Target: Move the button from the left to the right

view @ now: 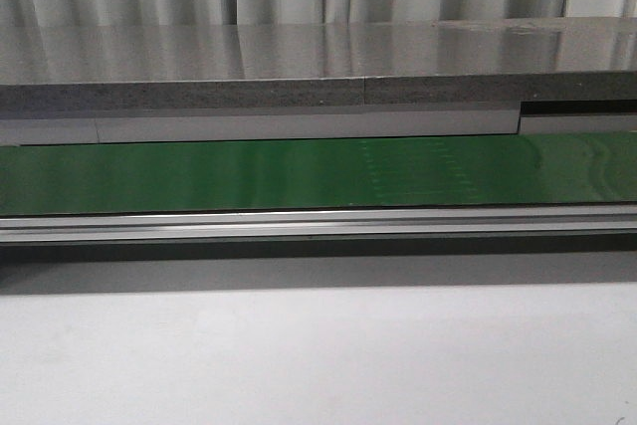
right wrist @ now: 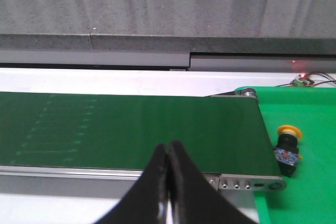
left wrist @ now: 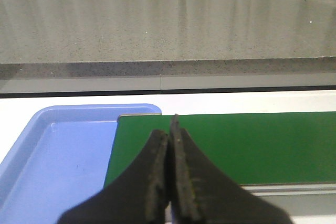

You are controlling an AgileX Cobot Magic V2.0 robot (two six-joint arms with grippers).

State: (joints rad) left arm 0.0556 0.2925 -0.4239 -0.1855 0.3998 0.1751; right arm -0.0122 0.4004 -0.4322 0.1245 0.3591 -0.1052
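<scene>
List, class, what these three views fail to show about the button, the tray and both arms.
- Button: seen only in the right wrist view, too small to read its markings; outside the front view.
- Blue tray: left wrist view only; near end cut by the frame edge, part hidden behind the left gripper.
- Arms: absent from the front view; only the closed fingers show.

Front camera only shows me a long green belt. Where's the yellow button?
Observer: The small push-button with a round yellow cap on a black body lies on a bright green surface just past the belt's end, seen only in the right wrist view.
Operator: Is a gripper holding it?
Observer: No. The right gripper is shut, empty, over the dark green conveyor belt.
Operator: And the other one?
Observer: The left gripper is shut too, above the belt's other end, beside a light blue plastic tray.
</scene>
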